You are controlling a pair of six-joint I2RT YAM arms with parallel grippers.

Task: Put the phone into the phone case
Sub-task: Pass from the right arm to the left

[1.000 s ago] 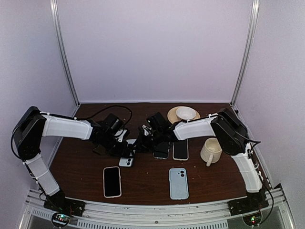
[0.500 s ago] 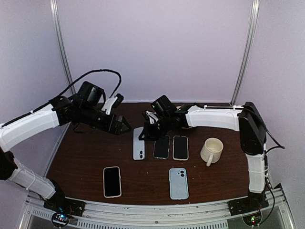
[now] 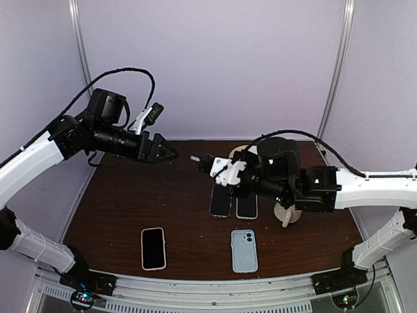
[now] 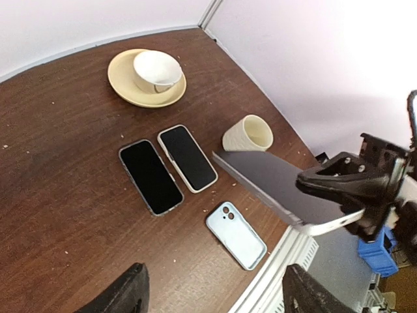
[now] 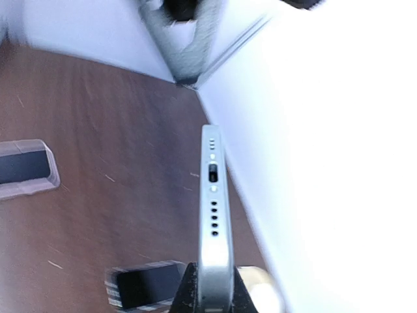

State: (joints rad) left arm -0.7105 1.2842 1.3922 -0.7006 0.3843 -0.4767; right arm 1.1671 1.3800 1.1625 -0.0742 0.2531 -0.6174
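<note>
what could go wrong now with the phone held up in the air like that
The right gripper pinches the phone by one long side only, high over the table, so it may pivot or slip and drop. The light blue case lies near the mug and two other phones, so a lowering arm might knock them.

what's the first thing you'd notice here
The right gripper holds a phone in mid-air over the table, clamped by one long side. The left gripper hangs open and empty, high on the left. The blue case lies near the front edge, with two phones side by side behind it.
</note>
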